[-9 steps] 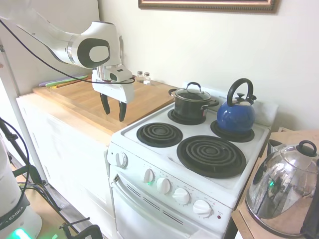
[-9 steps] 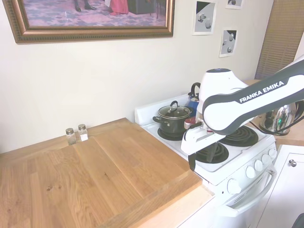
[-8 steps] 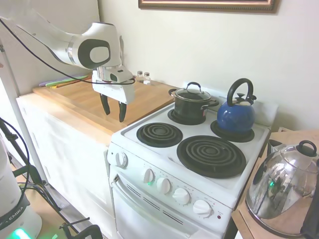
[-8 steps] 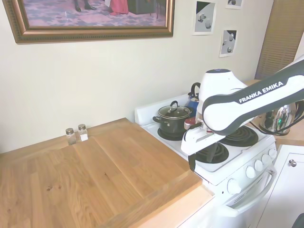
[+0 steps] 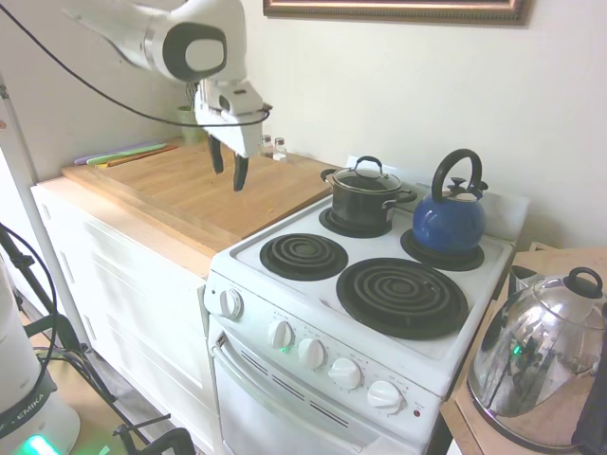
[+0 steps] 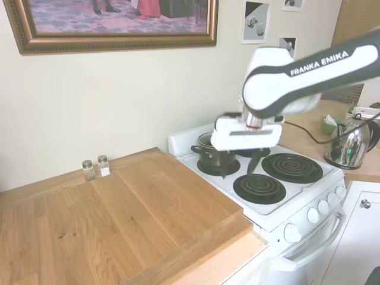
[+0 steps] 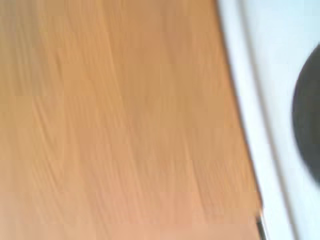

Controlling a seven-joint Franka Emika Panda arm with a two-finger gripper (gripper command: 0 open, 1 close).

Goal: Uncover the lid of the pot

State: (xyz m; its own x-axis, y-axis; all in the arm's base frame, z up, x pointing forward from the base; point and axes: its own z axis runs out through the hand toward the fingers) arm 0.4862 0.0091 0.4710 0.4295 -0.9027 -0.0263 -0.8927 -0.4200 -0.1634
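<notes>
The gripper (image 5: 229, 167) hangs in the air over the wooden counter (image 5: 190, 190), beside the stove (image 5: 379, 313). Its fingers (image 5: 239, 172) are spread wide and hold nothing. The lid (image 5: 365, 176) sits on the pot (image 5: 361, 203) on the stove's back burner, next to the blue kettle (image 5: 450, 220).

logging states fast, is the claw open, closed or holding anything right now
Claw: open, holding nothing, up over the wooden counter.

A: what's the room like?
B: cream plaster wall (image 6: 136, 95), gold-framed painting (image 6: 113, 24), light wooden countertop (image 6: 119, 219) right beside a white electric stove (image 5: 313, 313). bright daylight.
</notes>
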